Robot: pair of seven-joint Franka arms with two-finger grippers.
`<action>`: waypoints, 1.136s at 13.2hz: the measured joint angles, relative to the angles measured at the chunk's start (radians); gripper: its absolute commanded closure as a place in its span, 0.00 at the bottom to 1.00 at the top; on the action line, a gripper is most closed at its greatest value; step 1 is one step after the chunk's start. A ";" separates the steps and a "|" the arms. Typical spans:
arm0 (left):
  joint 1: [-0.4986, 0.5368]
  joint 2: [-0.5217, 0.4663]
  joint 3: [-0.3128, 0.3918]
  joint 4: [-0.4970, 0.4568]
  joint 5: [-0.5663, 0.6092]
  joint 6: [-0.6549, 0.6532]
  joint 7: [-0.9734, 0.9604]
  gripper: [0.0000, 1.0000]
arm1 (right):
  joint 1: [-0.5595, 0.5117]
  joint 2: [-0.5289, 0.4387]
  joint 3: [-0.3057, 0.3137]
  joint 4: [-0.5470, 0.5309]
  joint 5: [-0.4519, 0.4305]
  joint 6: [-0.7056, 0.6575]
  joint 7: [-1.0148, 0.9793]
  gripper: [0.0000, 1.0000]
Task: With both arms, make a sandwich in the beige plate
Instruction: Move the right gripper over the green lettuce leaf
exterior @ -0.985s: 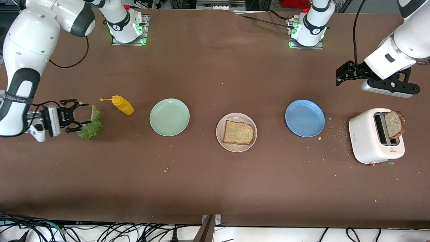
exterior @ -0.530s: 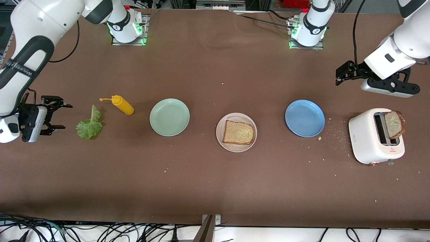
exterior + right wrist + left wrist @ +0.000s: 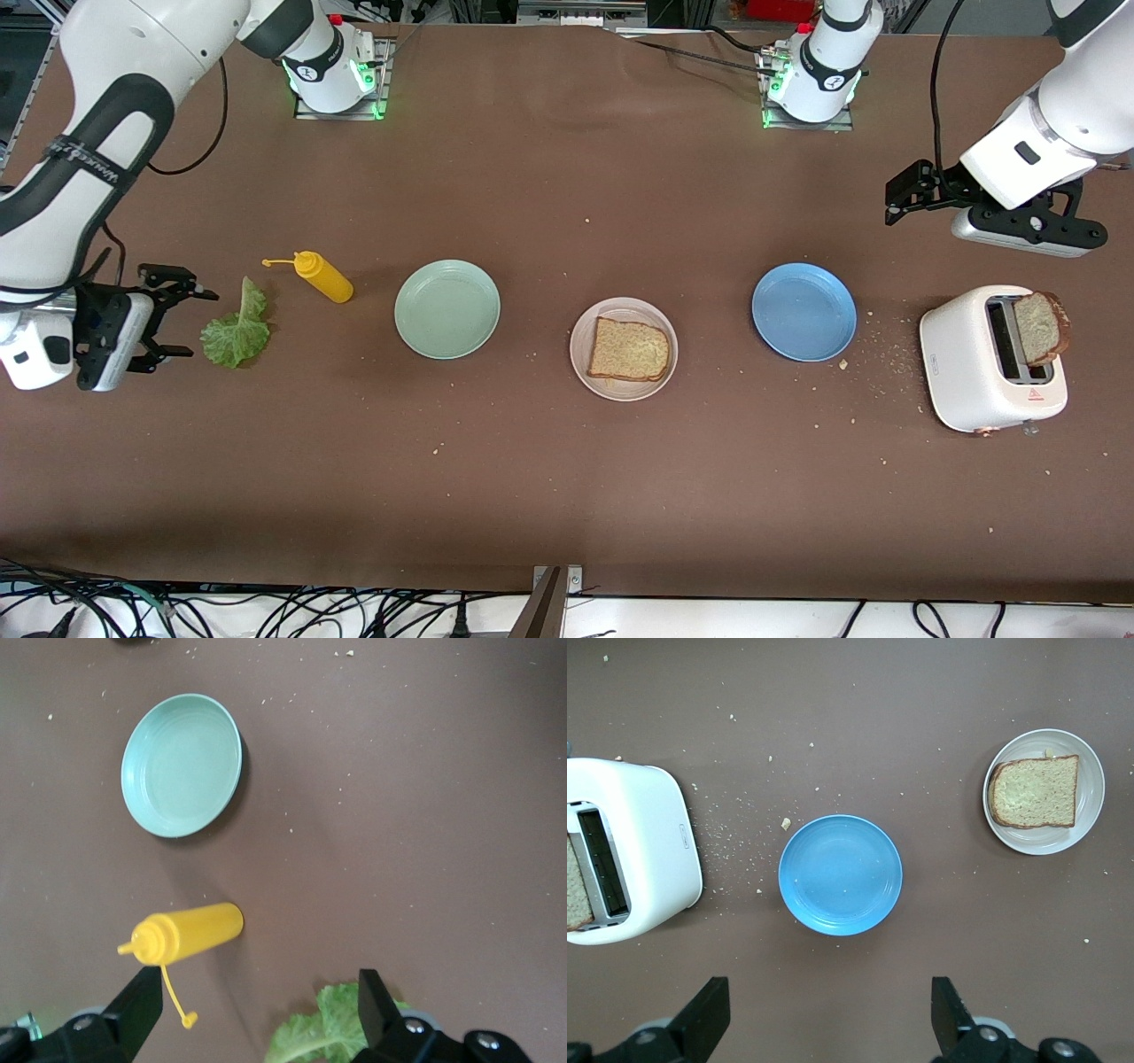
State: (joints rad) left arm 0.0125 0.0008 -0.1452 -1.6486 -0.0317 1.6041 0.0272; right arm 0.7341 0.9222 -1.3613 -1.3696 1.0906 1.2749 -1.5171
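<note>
Right tool [image 3: 173, 321] hangs wide beside the lettuce [image 3: 236, 330], gripping nothing; left tool [image 3: 902, 193] waits wide near the toaster [image 3: 974, 372]; that floppy leaf could slip a shallow pinch.

Both arms hang bent above the table, right end effector [image 3: 173, 321] and left end effector [image 3: 897, 193] spread wide.

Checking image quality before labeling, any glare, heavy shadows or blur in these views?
Front view: even light, faint sheen across the table, soft shadow beside the lettuce leaf. Left wrist view: sharp, blue plate crisp. Right wrist view: mustard bottle casts a soft shadow.
</note>
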 measured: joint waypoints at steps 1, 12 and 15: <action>0.000 0.000 0.000 0.000 0.000 0.000 0.000 0.00 | 0.020 0.001 0.001 0.001 -0.006 0.018 0.079 0.02; 0.000 0.000 0.000 0.000 0.000 -0.001 0.000 0.00 | -0.313 -0.256 0.819 -0.069 -0.892 0.602 0.677 0.02; 0.000 0.000 0.000 0.000 0.000 -0.001 0.000 0.00 | -0.346 -0.275 0.829 -0.274 -0.899 0.816 0.674 0.02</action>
State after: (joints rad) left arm 0.0124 0.0009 -0.1454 -1.6485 -0.0317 1.6033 0.0271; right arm 0.3878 0.6475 -0.5320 -1.6433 0.1916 2.0914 -0.8432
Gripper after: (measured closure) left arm 0.000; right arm 0.013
